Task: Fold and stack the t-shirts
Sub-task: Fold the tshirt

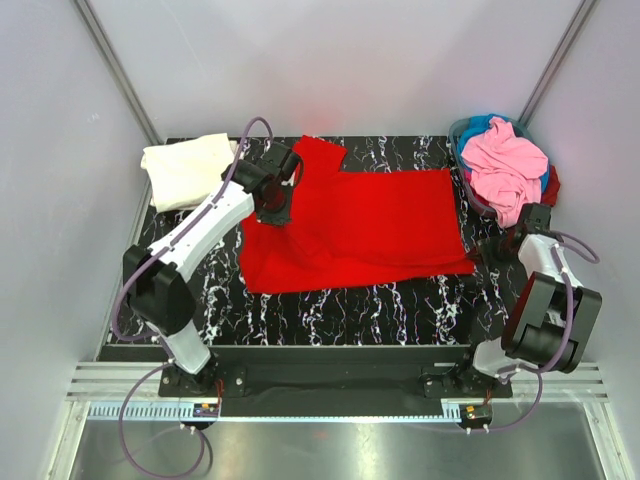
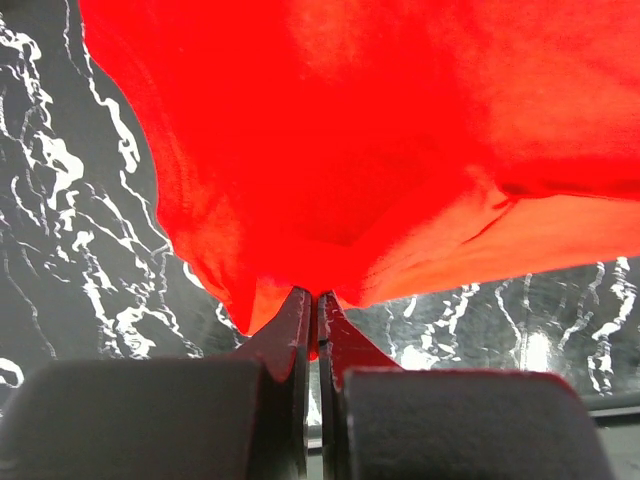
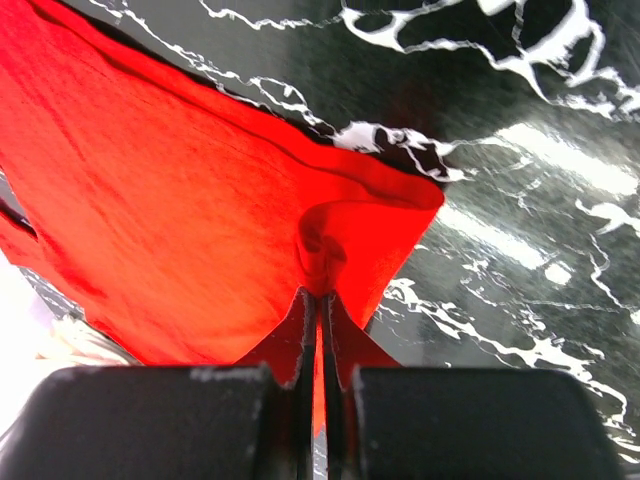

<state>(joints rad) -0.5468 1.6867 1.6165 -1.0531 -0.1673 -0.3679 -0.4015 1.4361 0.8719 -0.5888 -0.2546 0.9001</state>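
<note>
Left gripper [image 2: 315, 296] and right gripper [image 3: 318, 296] clenched the red t-shirt [image 1: 380, 222] mid-fold; cream t-shirt [image 1: 185, 170] lay folded left of it, unfolded heap [image 1: 505, 168] right.

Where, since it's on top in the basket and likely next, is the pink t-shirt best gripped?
Pinch a raised fold at the top of the pink t-shirt, coming straight down from above: it lies crumpled, heaped over the basket rim, whose walls likely block a sideways approach.

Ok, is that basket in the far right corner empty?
No, the basket is heaped with crumpled clothes, a pink shirt on top and a blue shirt peeking out behind it.
</note>
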